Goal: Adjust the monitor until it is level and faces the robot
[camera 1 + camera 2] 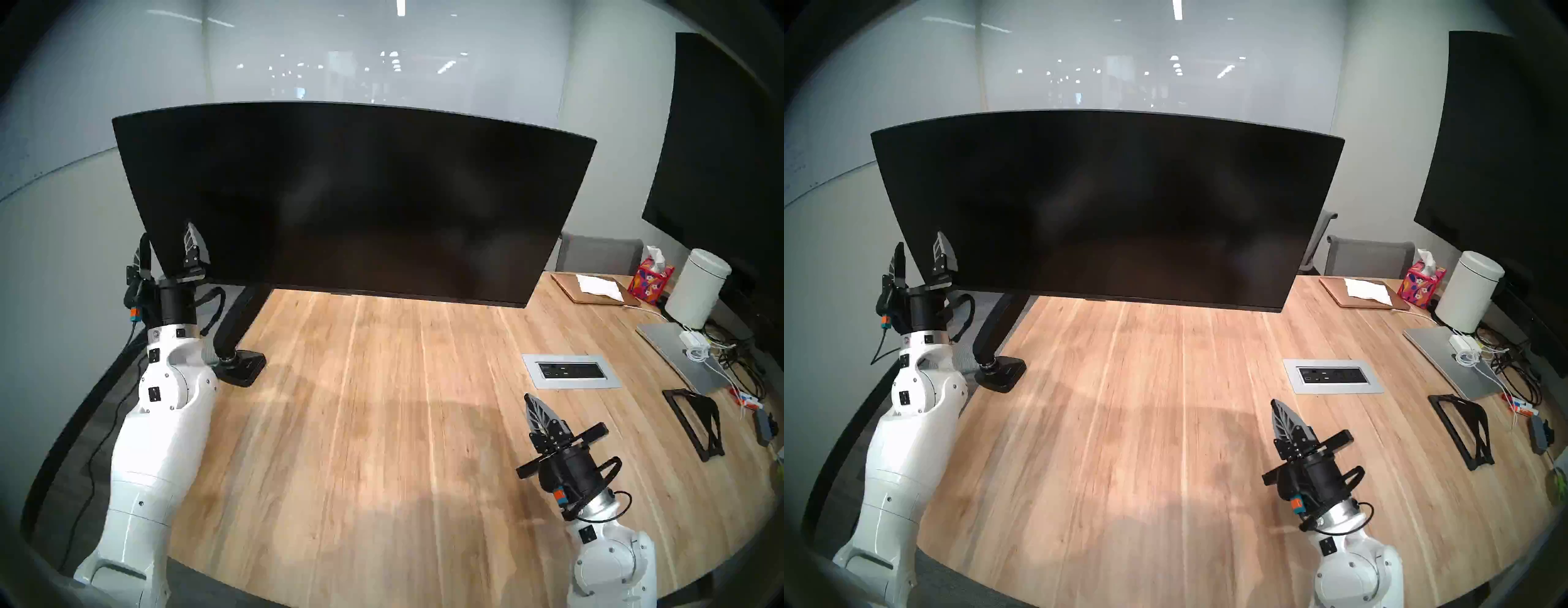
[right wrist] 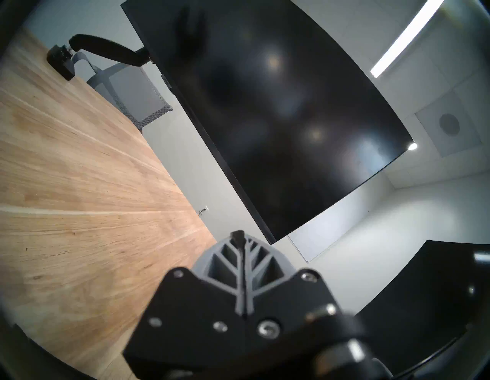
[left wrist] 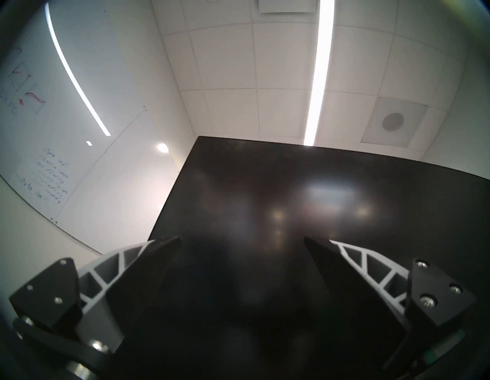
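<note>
Shows a very wide, thin black flat-screen monitor [image 1: 352, 199], switched off, floating just above the far half of a light wooden plank table [image 1: 360, 424]. Carries it on a black jointed support arm [image 1: 231, 322], clamped by a black base [image 1: 242, 365] at the table's left edge. Appears to sit slightly off level in the head views, with the bottom edge a little lower toward the right end.

Places the left gripper [image 1: 165, 250], grey-black and ribbed on a glossy white arm, at the monitor's lower left corner, pointing upward. Spreads its fingers [image 3: 159, 254] wide apart, one in front of the screen and one past the side edge, astride the corner. Cannot tell whether either finger touches the monitor.

Holds the right gripper [image 1: 538, 414] low over the near right part of the table, well apart from the monitor, with both fingers pressed together and nothing between them. Confirms this in the right wrist view, with the closed fingertips [image 2: 240, 238] aimed toward the screen's lower right corner.

Includes, at the far right, a larger black wall screen [image 1: 721, 148], a white cylindrical canister [image 1: 698, 293], a colourful tissue box [image 1: 649, 280], a silver closed laptop [image 1: 679, 356], a grey recessed socket panel [image 1: 570, 371] and a black folding stand [image 1: 695, 420].
</note>
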You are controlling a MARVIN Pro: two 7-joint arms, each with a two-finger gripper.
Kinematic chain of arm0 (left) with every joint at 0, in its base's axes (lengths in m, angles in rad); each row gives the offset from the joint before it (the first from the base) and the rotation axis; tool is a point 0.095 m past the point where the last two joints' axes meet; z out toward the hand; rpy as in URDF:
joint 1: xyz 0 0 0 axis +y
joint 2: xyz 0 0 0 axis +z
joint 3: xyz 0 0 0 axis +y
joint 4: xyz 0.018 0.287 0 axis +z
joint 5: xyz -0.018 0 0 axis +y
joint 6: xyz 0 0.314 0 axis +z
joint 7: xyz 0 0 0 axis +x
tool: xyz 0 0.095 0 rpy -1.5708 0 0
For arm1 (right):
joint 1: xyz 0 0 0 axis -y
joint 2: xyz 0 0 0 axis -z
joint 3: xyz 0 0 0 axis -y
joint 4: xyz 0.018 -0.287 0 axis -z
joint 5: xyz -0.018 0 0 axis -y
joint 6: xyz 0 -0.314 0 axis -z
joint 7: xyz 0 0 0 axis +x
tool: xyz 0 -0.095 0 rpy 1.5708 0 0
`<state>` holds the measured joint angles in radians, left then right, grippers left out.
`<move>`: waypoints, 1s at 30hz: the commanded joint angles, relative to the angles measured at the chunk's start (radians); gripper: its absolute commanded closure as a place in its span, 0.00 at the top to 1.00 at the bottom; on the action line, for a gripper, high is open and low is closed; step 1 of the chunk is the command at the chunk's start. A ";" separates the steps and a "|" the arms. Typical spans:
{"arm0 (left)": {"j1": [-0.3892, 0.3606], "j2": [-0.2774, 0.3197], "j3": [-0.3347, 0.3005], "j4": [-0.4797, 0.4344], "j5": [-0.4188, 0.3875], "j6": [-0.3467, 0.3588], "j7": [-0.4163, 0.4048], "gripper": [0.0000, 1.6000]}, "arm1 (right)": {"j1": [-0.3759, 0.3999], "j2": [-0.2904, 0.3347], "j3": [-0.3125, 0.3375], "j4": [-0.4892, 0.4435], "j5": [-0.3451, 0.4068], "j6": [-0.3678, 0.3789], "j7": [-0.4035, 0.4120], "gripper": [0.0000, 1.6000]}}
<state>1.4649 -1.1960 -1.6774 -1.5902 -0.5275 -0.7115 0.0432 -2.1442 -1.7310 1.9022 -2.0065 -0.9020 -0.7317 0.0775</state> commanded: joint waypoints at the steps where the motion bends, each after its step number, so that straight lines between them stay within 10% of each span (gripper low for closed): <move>1: -0.010 0.001 0.000 -0.010 0.043 -0.020 0.005 1.00 | 0.004 0.001 0.000 -0.021 0.021 -0.002 0.002 0.00; 14: 0.001 -0.056 -0.011 -0.062 0.140 0.054 0.144 1.00 | -0.001 -0.001 -0.001 -0.023 0.027 -0.005 0.008 0.00; 30: -0.029 -0.055 0.019 -0.060 0.077 0.057 0.110 1.00 | -0.021 -0.010 -0.003 -0.035 0.020 -0.008 0.004 0.00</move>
<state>1.4551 -1.2542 -1.6740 -1.6139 -0.4046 -0.6317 0.1897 -2.1760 -1.7400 1.8976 -2.0264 -0.8852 -0.7416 0.0868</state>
